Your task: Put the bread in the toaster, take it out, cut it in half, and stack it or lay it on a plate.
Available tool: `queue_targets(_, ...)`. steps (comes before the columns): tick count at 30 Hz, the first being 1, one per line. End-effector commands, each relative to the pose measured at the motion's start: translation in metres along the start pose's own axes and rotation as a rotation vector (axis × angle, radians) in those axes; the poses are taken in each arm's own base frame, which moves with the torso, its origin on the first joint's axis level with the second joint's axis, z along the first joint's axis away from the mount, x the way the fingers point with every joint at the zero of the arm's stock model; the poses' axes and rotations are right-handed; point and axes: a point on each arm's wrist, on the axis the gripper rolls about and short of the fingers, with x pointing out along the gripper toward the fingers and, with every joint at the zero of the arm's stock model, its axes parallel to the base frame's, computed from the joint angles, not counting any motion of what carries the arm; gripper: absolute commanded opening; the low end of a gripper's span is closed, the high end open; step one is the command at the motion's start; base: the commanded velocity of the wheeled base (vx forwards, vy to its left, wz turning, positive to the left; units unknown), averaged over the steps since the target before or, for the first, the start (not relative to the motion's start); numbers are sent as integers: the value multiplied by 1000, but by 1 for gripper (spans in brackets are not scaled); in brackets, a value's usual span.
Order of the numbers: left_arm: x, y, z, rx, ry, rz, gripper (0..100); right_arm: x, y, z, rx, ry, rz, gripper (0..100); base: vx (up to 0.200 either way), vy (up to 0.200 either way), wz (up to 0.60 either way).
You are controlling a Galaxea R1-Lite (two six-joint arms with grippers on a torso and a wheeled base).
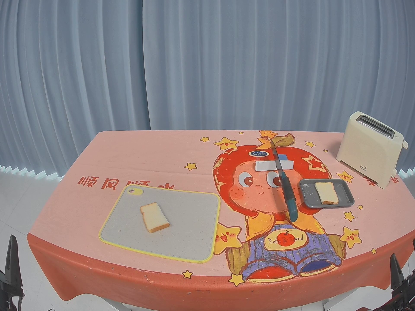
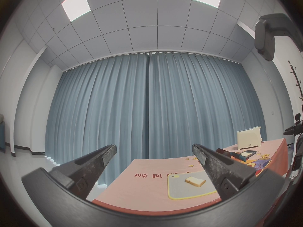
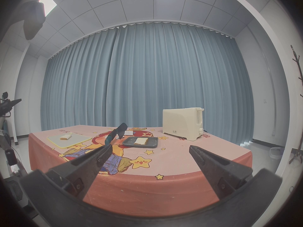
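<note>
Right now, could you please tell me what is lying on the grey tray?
One slice of bread lies flat on the tray, with nothing else on it. The tray's floor under the slice is covered.

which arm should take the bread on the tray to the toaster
Probably the right. The bread, its tray and the toaster all sit on the robot's right, nearest the right gripper, whose jaws are open.
</note>
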Motion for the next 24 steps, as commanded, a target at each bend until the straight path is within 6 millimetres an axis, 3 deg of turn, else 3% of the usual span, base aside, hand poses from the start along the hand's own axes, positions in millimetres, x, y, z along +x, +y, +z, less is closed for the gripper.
queue_targets(1,14,0,-5,14,85,-5,100,0,0,-5,0,1,0,100,0,0,0)
queue_targets(18,31,-1,-10,33,197,-77,100,0,0,-5,0,1,-1,100,0,0,0)
queue_targets(24,44,-1,-2,27,213,-90,100,0,0,-5,0,1,0,100,0,0,0)
